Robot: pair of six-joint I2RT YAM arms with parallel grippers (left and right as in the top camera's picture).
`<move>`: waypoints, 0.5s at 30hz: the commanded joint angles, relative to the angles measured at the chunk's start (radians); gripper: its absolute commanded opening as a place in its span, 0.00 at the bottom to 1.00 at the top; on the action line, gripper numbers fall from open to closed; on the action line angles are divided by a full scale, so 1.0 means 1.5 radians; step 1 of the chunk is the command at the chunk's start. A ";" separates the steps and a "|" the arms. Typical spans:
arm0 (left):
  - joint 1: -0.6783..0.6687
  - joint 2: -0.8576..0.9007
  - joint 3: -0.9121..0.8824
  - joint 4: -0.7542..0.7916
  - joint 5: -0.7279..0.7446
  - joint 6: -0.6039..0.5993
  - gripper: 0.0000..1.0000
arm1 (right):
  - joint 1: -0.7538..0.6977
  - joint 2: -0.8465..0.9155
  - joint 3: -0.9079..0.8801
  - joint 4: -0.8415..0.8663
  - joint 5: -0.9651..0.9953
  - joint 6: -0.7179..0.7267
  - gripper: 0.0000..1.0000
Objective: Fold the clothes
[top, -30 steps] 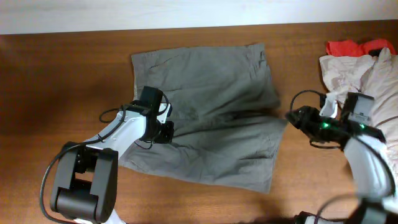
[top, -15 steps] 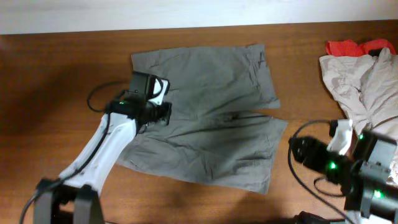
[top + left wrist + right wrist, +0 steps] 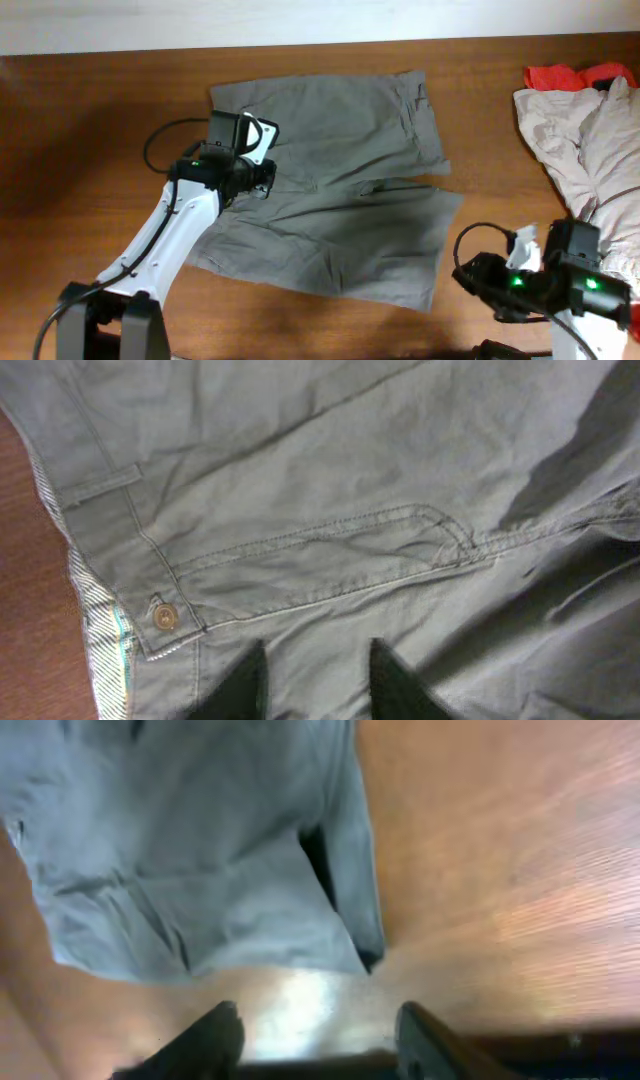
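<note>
With left fingers [image 3: 262,182] and right fingers [image 3: 472,274] spread empty, pinch shorts [image 3: 340,170] at near corners; fold evenly toward desk's [image 3: 90,120] far edge.

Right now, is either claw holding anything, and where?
Nothing is held: the left gripper hangs open over the grey shorts, the right gripper open over the table.

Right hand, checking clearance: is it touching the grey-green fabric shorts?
Apart. Right wrist view shows bare brown wooden table between the right hand and the grey-green fabric shorts.

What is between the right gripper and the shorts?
Only a bare strip of table separates the right gripper from the shorts, seen overhead.
</note>
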 commanded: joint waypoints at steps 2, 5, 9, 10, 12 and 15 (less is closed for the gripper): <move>0.006 0.054 0.002 0.002 -0.050 0.008 0.20 | 0.006 0.027 -0.019 0.002 -0.078 -0.074 0.53; 0.018 0.086 0.002 0.018 -0.027 0.007 0.18 | 0.048 0.029 -0.019 0.005 -0.082 -0.080 0.54; 0.033 0.094 0.002 0.030 -0.024 0.004 0.18 | 0.113 0.029 -0.019 0.026 -0.082 -0.072 0.54; 0.038 0.092 0.003 0.031 -0.024 0.001 0.18 | 0.133 0.029 -0.019 0.032 -0.082 -0.072 0.55; 0.051 0.092 0.006 0.029 -0.024 -0.016 0.17 | 0.171 0.029 -0.019 0.045 -0.081 -0.062 0.55; 0.078 0.091 0.017 0.001 -0.011 -0.044 0.17 | 0.231 0.029 -0.019 0.075 -0.078 -0.043 0.56</move>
